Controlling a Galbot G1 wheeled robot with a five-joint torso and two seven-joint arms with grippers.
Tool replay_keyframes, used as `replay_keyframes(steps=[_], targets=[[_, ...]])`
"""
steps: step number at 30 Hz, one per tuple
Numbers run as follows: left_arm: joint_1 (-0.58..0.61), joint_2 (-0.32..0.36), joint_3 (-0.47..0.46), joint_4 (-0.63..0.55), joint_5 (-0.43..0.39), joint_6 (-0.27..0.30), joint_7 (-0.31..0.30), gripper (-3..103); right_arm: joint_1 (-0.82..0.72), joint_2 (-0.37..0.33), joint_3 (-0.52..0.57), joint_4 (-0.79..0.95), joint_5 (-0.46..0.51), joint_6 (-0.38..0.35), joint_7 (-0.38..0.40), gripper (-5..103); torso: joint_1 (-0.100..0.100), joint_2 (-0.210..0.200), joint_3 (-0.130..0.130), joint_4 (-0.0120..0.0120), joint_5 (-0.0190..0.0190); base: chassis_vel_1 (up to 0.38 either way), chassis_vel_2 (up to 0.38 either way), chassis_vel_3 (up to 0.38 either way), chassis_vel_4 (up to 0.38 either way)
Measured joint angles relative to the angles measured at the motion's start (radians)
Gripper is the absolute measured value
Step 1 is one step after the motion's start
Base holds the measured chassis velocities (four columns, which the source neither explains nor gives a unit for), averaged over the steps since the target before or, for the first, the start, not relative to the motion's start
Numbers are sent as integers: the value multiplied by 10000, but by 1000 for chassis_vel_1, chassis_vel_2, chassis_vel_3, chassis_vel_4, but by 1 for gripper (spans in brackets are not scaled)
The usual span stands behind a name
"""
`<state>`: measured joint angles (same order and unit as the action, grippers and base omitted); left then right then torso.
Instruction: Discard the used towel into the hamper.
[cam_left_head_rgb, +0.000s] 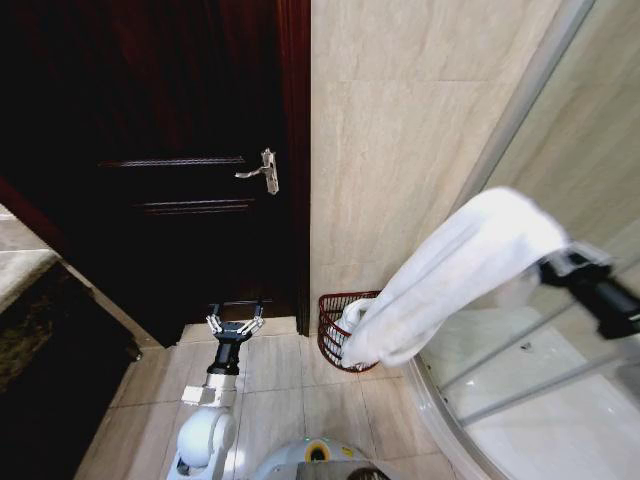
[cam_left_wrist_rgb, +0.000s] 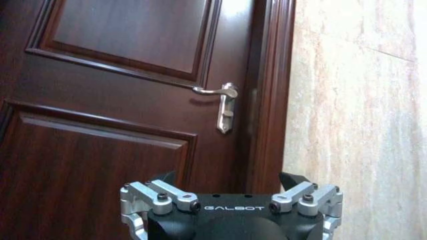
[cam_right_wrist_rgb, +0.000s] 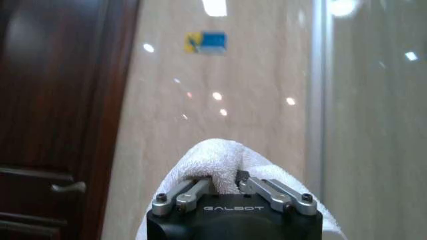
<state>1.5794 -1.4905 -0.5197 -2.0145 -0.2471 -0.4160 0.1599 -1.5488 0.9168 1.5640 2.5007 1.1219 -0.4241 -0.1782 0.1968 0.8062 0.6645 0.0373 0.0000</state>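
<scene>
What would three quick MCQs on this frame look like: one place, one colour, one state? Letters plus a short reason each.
1. Where does the hamper stand?
A. on the floor at the foot of the tiled wall, beside the door frame
B. inside the shower
C. hung on the door handle

2. What colour is the towel?
A. blue
B. white
C. grey

3. What state is the right pincer in?
A. open and bare
B. shut on the towel
C. resting in the hamper

Answers:
1 A, the head view shows the red basket on the floor tiles against the wall, right of the door.
2 B, the cloth is white in both the head and right wrist views.
3 B, its fingers pinch the cloth, which hangs down toward the hamper. The left pincer hangs open near the door, holding nothing.
</scene>
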Motion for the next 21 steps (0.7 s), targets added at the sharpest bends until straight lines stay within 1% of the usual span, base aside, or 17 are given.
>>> replay_keyframes(steps=[3,4,8,9,12,13,15,16,17,18,20,21], targets=[[-6,-141,95,1,167,-2,27,100,487,-973,-528,0,22,264,264,11,2,-7,1,4,0,11,-17,0,10],[-6,-141,95,1,167,-2,27,100,487,-973,-528,0,22,264,264,11,2,-7,1,4,0,0,0,0,0],[-47,-317,166,6,389,-2,39,100,674,-1946,-899,-442,180,588,378,11,8,-11,3,4,2,0,0,0,0],[-47,-317,166,6,389,-2,39,100,674,-1946,-899,-442,180,588,378,11,8,-11,3,4,2,0,0,0,0],[-39,-397,168,-56,433,7,27,100,637,-2666,-687,-1064,581,648,455,11,8,-12,2,2,2,0,0,0,0],[-39,-397,168,-56,433,7,27,100,637,-2666,-687,-1064,581,648,455,11,8,-12,2,2,2,0,0,0,0],[19,-444,140,-96,437,-26,21,100,695,-3149,-629,-1454,821,656,602,11,6,-12,1,-1,2,0,0,0,0],[71,-462,125,-104,437,-64,16,100,793,-3424,-722,-1637,887,675,755,11,6,-13,0,0,2,0,0,0,0],[71,-462,125,-104,437,-64,16,100,793,-3424,-722,-1637,887,675,755,11,6,-13,0,0,2,0,0,0,0],[106,-465,115,-104,436,-105,15,100,936,-3634,-881,-1766,897,682,923,11,5,-12,0,0,1,0,0,0,0],[166,-460,101,-76,428,-218,6,100,1357,-3999,-1449,-1911,851,695,1397,11,5,-14,-1,3,-1,0,0,0,0],[166,-460,101,-76,428,-218,6,100,1357,-3999,-1449,-1911,851,695,1397,11,5,-14,-1,3,-1,0,0,0,0]])
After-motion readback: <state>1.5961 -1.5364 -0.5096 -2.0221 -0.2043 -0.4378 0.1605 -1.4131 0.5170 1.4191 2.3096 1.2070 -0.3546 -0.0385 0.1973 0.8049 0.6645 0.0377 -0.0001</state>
